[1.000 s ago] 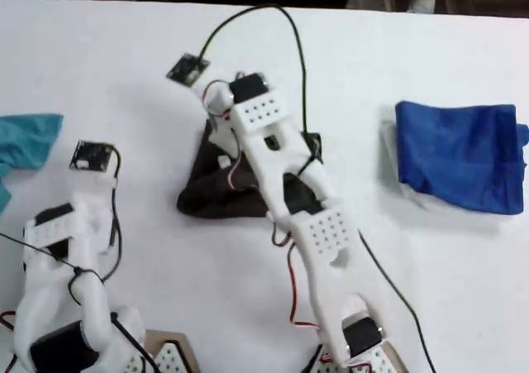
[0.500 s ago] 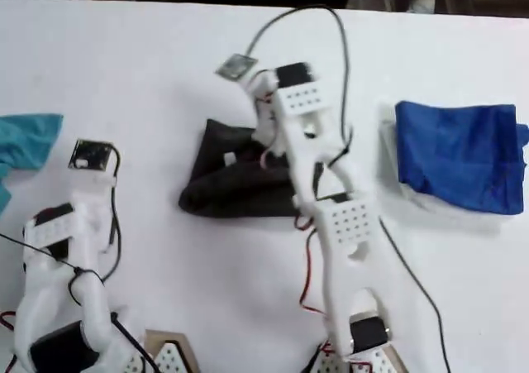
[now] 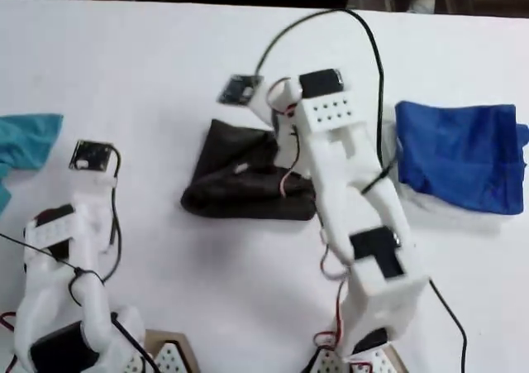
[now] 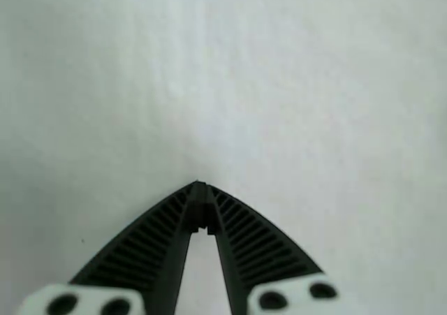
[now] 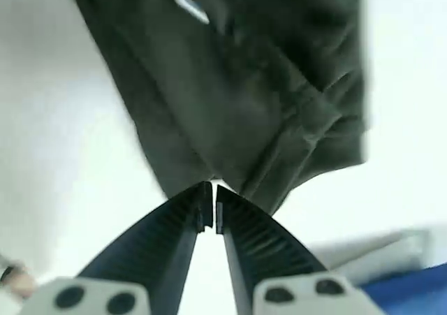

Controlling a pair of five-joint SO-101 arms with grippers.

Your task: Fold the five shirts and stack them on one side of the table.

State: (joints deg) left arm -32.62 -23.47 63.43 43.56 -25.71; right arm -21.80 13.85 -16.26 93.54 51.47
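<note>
Black crumpled shirt (image 3: 240, 187) near the right tool (image 5: 211, 196), tips pressed together; left tool (image 4: 200, 200) likewise, over white table (image 4: 293, 77).

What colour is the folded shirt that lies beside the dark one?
Blue. The folded shirt shows best in the high view.

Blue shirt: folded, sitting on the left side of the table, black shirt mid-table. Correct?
Wrong side. The high view shows the blue shirt folded on the right side of the table; the black shirt is mid-table.
</note>
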